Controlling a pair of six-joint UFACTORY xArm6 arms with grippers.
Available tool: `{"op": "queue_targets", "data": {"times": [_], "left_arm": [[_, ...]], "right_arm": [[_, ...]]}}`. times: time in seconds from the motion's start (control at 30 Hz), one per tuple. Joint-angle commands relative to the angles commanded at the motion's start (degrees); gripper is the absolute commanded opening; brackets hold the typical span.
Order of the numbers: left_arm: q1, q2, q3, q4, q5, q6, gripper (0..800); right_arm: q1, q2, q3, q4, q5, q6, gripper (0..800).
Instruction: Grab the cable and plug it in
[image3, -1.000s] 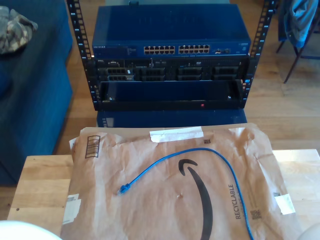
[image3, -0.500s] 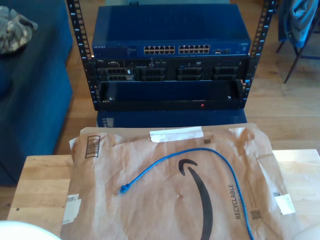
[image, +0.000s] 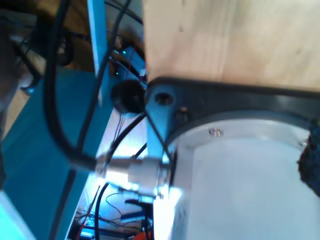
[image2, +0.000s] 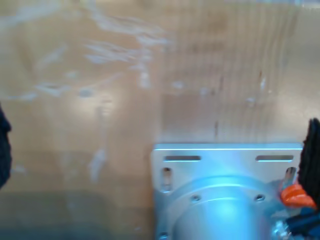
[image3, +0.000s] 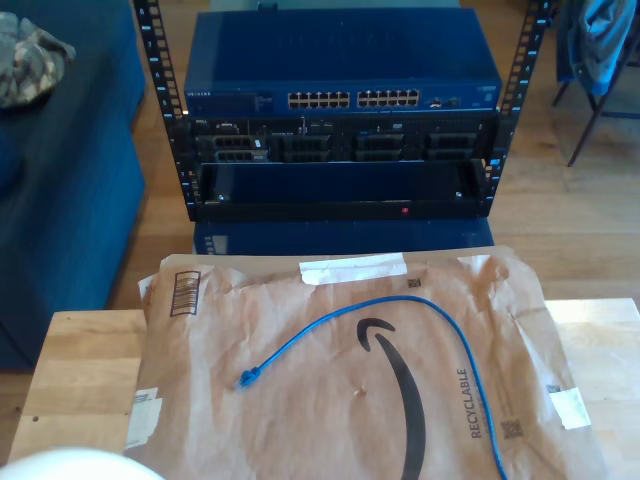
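While the cable (image3: 247, 379) lies loose on the brown paper mailer (image3: 300, 420), its plug (image3: 246, 378) points toward the exterior view's lower left, cord arcing up, then off the bottom edge. Switch ports (image3: 353, 99) sit beyond it. Jaw state on both grippers: open; nearer arm unclear.

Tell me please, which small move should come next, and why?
Probably bring the right gripper over toward the bend of the blue network cable. The cable lies loose and ungrasped on the brown paper mailer, far from the switch ports.
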Motion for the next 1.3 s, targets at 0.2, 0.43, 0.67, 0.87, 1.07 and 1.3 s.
{"op": "queue_targets", "data": {"times": [0.2, 0.43, 0.67, 0.87, 1.07, 1.3], "left_arm": [[-13.45, 0.44, -11.52, -3.78, 10.37, -11.34, 800], [-27.25, 0.62, -17.76, -8.62, 14.24, -24.35, 800], [-42.29, 1.76, -21.63, -12.75, 15.12, -39.30, 800], [-49.23, 2.46, -21.71, -17.85, 15.12, -48.70, 800], [-49.93, 2.81, -21.71, -22.95, 15.03, -52.57, 800], [-57.14, 3.16, -21.63, -22.95, 14.24, -60.22, 800]], "right_arm": [[9.85, 0.53, -6.33, 0.09, 0.18, 12.92, 792], [26.99, 9.58, -17.67, 0.09, 6.68, 30.33, 793], [47.65, 16.00, -27.08, 0.26, 9.23, 47.12, 796], [71.74, 18.20, -30.68, 0.26, 8.70, 61.98, 796], [90.99, 27.25, -36.84, 0.18, 7.30, 72.88, 796], [102.86, 33.85, -39.12, 0.09, -0.18, 76.92, 796]]}}
